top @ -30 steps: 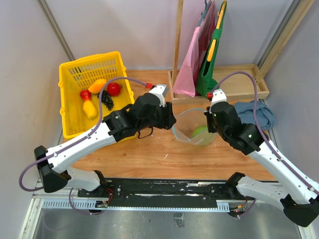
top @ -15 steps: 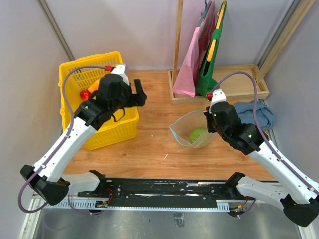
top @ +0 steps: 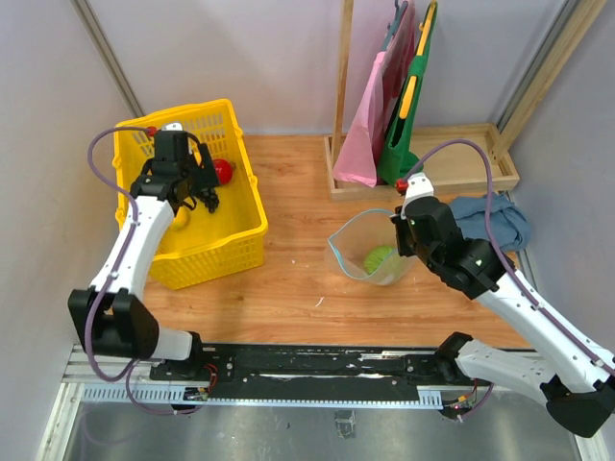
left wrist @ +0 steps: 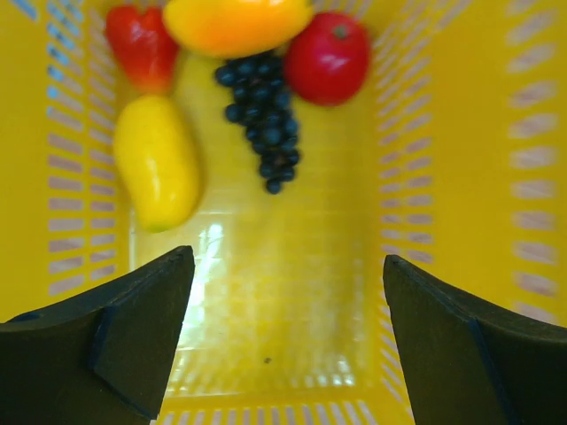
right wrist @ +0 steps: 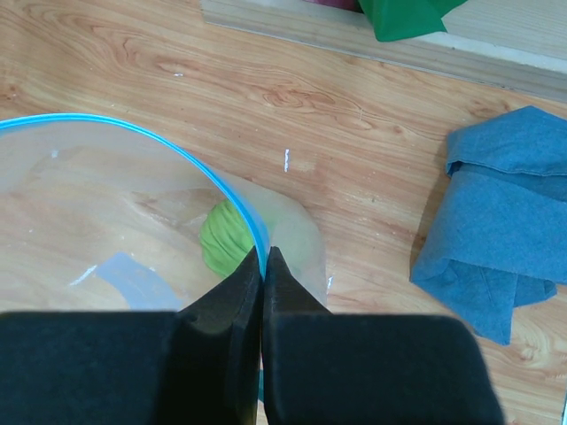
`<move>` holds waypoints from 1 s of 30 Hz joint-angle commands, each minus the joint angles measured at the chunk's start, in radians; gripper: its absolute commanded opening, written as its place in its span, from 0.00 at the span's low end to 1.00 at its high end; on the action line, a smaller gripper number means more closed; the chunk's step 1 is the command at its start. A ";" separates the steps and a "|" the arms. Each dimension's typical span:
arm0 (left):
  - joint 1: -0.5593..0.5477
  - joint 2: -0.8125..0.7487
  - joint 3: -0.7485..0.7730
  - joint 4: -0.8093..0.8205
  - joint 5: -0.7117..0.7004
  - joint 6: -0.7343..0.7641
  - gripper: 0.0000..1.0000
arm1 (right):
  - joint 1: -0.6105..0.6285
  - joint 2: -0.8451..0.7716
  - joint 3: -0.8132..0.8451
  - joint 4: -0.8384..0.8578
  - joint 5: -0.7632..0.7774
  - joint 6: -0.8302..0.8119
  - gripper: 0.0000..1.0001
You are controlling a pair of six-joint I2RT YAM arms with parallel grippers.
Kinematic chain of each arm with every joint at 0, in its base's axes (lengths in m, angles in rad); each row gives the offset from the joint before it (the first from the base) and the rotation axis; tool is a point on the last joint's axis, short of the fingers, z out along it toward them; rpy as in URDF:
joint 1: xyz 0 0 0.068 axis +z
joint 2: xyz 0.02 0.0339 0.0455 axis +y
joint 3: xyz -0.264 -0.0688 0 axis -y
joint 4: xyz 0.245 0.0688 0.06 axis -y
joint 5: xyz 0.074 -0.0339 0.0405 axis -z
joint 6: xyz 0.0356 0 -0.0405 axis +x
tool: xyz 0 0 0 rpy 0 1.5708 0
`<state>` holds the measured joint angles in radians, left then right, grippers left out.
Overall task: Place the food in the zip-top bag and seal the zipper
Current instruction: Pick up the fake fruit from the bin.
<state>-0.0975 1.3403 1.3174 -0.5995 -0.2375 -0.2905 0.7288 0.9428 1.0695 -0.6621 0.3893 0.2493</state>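
The clear zip-top bag stands open on the wooden table with a pale green round food inside. My right gripper is shut on the bag's mouth edge, pinching the blue zipper; the green food shows just beyond it. My left gripper is open and empty, hovering inside the yellow basket above its floor. Ahead of it lie a yellow piece, a dark grape bunch, a red round one, another red piece and an orange-yellow mango.
The yellow basket stands at the table's left. A wooden rack with hanging pink and green bags is at the back. A folded blue cloth lies right of the bag, also in the right wrist view.
My left arm has swung left from beside the bag to over the yellow basket. The right gripper and bag have stayed in place.
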 commanded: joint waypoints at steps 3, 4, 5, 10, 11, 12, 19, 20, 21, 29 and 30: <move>0.089 0.129 -0.071 0.065 -0.091 0.071 0.91 | -0.004 0.003 -0.015 0.039 -0.024 -0.005 0.01; 0.098 0.146 -0.081 0.078 -0.111 0.075 0.91 | -0.004 0.005 -0.015 0.041 -0.026 -0.005 0.01; 0.111 0.160 -0.090 0.095 -0.121 0.080 0.91 | -0.004 0.006 -0.015 0.044 -0.029 -0.005 0.00; 0.160 0.257 -0.089 0.141 -0.148 0.092 0.91 | -0.004 0.009 -0.029 0.062 -0.034 -0.013 0.00; 0.166 0.278 -0.085 0.148 -0.145 0.093 0.91 | -0.003 0.010 -0.031 0.064 -0.034 -0.014 0.01; 0.173 0.296 -0.082 0.158 -0.143 0.092 0.91 | -0.003 0.011 -0.033 0.067 -0.034 -0.015 0.00; 0.207 0.413 -0.070 0.249 -0.133 0.066 0.88 | -0.005 0.007 -0.044 0.076 -0.037 -0.021 0.01; 0.208 0.426 -0.069 0.258 -0.144 0.066 0.87 | -0.004 0.004 -0.045 0.076 -0.035 -0.022 0.01; 0.210 0.440 -0.071 0.266 -0.153 0.069 0.87 | -0.004 0.005 -0.044 0.076 -0.035 -0.021 0.01; 0.232 0.540 -0.074 0.294 -0.124 0.068 0.80 | -0.003 0.008 -0.047 0.076 -0.037 -0.020 0.01; 0.232 0.547 -0.076 0.299 -0.116 0.068 0.77 | -0.004 0.008 -0.049 0.076 -0.037 -0.019 0.01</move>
<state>0.1246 1.8576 1.2247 -0.3489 -0.3607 -0.2173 0.7288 0.9543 1.0363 -0.6003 0.3580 0.2371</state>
